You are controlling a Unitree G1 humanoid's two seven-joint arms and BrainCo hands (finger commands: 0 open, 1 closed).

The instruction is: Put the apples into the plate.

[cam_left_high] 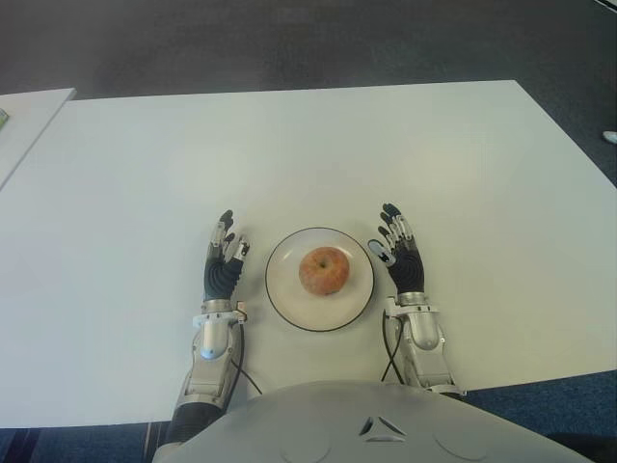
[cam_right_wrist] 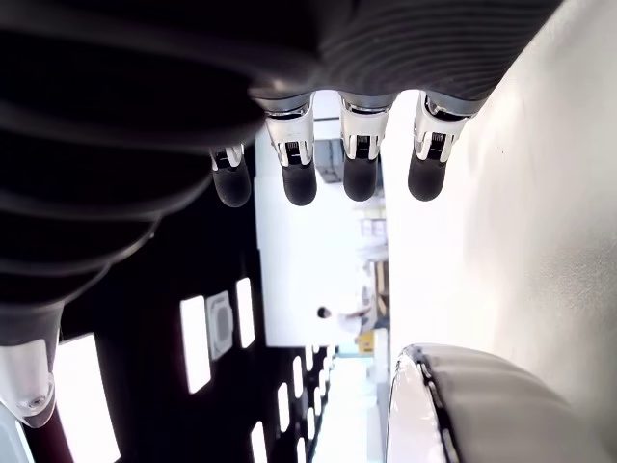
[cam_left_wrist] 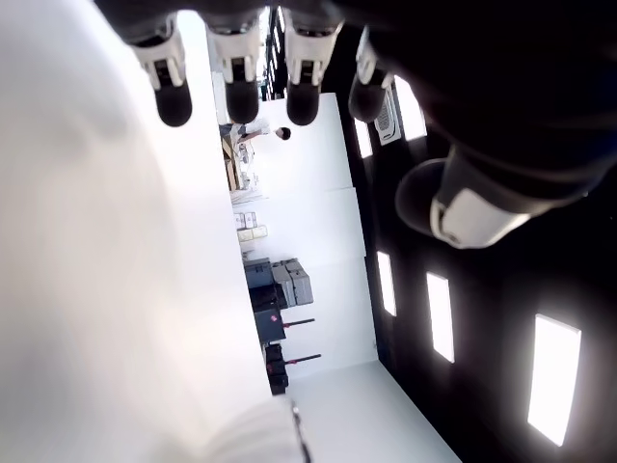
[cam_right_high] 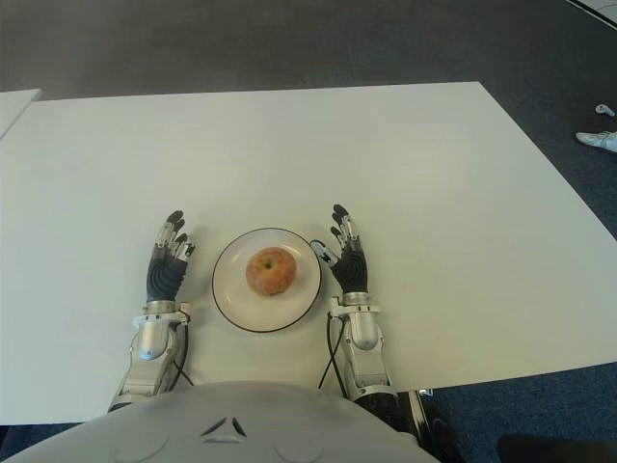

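One reddish-yellow apple (cam_left_high: 323, 271) sits in the middle of a white plate (cam_left_high: 289, 294) with a dark rim, on the white table just in front of me. My left hand (cam_left_high: 223, 258) shows just left of the plate, fingers straight and holding nothing. On the plate's other side is my right hand (cam_left_high: 398, 250), its fingers (cam_right_wrist: 299, 174) likewise extended and empty. The plate's rim (cam_right_wrist: 434, 395) shows in the right wrist view beside that hand. I see no other apple.
The white table (cam_left_high: 318, 154) stretches wide to the back and both sides. A second white table's corner (cam_left_high: 24, 111) is at the far left. Dark carpet floor (cam_right_high: 289, 43) lies beyond, with a shoe (cam_right_high: 598, 140) at the right edge.
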